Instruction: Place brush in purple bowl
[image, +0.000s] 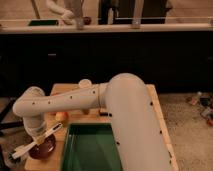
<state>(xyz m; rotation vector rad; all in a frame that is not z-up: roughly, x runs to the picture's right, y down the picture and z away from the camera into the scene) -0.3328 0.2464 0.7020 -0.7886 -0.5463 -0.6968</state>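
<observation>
My gripper (38, 137) is at the front left of the wooden table, at the end of the white arm that reaches across from the right. It is shut on the white brush (25, 148), which lies slanted, handle end up right and bristled head down left past the table's edge. The brush is over the purple bowl (46, 148), which sits right under the gripper at the table's front left corner and is partly hidden by it. I cannot tell whether the brush touches the bowl.
A deep green bin (92, 147) fills the table's front middle, right beside the purple bowl. A round orange-coloured fruit (61, 116) sits just behind the purple bowl. A small white cup (85, 83) stands at the table's (155, 107) back. A dark counter runs behind.
</observation>
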